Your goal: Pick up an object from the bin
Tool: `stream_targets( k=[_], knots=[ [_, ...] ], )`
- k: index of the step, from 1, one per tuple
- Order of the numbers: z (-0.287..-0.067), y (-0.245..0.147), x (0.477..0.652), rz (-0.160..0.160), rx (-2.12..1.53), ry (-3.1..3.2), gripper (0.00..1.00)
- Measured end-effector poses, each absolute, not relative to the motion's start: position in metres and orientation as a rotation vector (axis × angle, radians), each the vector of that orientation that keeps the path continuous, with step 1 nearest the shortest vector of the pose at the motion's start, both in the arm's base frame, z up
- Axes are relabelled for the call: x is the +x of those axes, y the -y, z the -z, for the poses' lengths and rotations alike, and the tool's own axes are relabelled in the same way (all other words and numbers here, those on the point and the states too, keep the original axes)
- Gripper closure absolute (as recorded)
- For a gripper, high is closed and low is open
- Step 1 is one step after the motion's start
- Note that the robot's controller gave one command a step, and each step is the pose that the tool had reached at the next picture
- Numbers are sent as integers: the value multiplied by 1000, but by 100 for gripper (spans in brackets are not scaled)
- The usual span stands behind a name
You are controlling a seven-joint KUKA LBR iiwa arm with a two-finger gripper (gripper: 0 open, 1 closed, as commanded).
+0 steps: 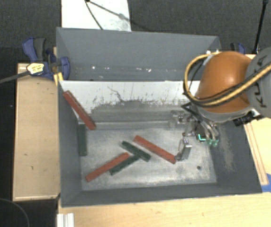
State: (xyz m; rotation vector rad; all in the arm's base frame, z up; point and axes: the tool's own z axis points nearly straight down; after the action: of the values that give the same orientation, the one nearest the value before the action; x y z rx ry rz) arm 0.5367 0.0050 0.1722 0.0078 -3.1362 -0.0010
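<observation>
A red bar [79, 110] leans tilted at far left, a dark green bar [82, 140] just beside it. Mid-floor, two green bars [136, 151] meet, another red bar [107, 167] alongside.

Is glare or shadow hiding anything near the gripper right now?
Camera view: glare whitens the bin's back wall; its left wall is shaded, so the dark green stick along it nearly blends in; the red-brown stick by the gripper is evenly lit; the arm's orange cover hides the right rear corner.
</observation>
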Motion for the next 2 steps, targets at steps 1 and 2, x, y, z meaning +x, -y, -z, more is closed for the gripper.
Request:
stream_targets(
  k=[1, 2],
  knots=[
    [-70, -35, 542, 2, -1, 3143, 0],
    [-71, -35, 543, 2, -1, 3144, 100]
  ],
)
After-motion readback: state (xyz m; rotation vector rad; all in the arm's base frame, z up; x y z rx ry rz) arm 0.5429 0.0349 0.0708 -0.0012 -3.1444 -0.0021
